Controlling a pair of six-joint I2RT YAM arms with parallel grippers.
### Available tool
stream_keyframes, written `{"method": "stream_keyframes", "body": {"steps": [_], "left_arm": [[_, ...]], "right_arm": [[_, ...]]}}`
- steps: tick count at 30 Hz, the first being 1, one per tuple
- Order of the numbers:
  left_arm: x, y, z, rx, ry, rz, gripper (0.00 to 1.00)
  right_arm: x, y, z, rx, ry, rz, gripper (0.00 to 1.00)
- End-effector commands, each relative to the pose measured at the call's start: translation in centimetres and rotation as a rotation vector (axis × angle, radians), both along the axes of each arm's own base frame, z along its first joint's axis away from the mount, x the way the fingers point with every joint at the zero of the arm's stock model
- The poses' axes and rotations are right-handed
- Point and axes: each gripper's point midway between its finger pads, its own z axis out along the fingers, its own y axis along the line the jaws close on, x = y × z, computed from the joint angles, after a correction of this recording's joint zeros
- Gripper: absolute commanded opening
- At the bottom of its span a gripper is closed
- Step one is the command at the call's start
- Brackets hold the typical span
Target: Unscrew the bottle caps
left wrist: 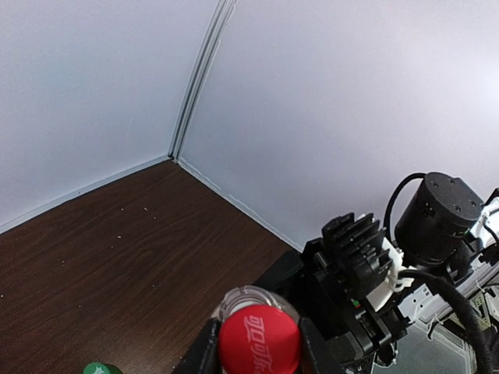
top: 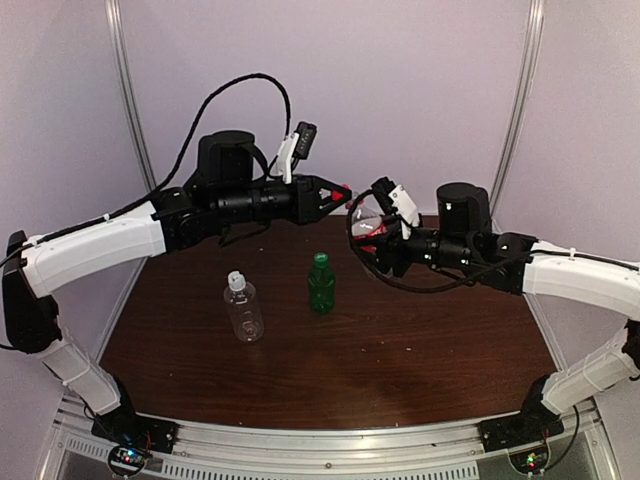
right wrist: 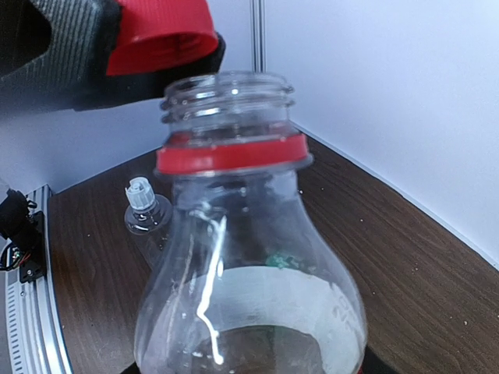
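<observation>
Red cap (left wrist: pixel 259 344) in left gripper (top: pixel 341 193)

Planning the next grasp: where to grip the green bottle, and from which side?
Probably mid-body on the green bottle, approach level, coming from the robot's right. It stands upright, so that leaves the green cap on top free, and the clear bottle stands apart to its left.

Robotics lab test cell. Enclosed by plain white panels (top: pixel 400 80) joined at metal corner strips (top: pixel 130 100). Floored with a dark wood-grain counter (top: pixel 400 350) edged in slotted aluminium rail (top: pixel 330 452). Bolted along that rail, a left arm (top: pixel 100 245) and a right arm (top: pixel 580 275) in white and black, trailing exposed black cable (top: pixel 250 78), with lit circuit boards (top: pixel 125 458) at the bases.
</observation>
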Motion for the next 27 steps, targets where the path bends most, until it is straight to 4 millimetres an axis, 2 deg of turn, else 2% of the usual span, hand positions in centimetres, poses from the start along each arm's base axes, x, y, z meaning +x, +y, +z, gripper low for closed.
{"method": "stream_keyframes", "body": {"steps": [1, 5, 10, 20, 27], "left_arm": [[-0.2, 0.9, 3.2, -0.069, -0.096, 0.002, 0.18], [0.1, 2.1, 2.5, -0.021, -0.153, 0.019, 0.18], [-0.7, 2.4, -0.7, 0.092, -0.251, -0.031, 0.19], [-3.3, 0.8, -14.2, 0.366, -0.185, -0.224, 0.22], [-4.2, -0.7, -21.2, 0.431, -0.140, -0.273, 0.22]], "right_arm": [[-0.5, -0.5, 1.1, 0.032, -0.036, 0.014, 0.42], [0.0, -1.7, 1.2, 0.035, -0.033, -0.015, 0.43], [0.9, -3.7, 1.8, 0.054, -0.043, -0.069, 0.43], [3.8, -7.1, 1.3, 0.102, 0.030, -0.226, 0.43], [4.8, -9.2, 1.4, 0.125, 0.036, -0.301, 0.44]]}}
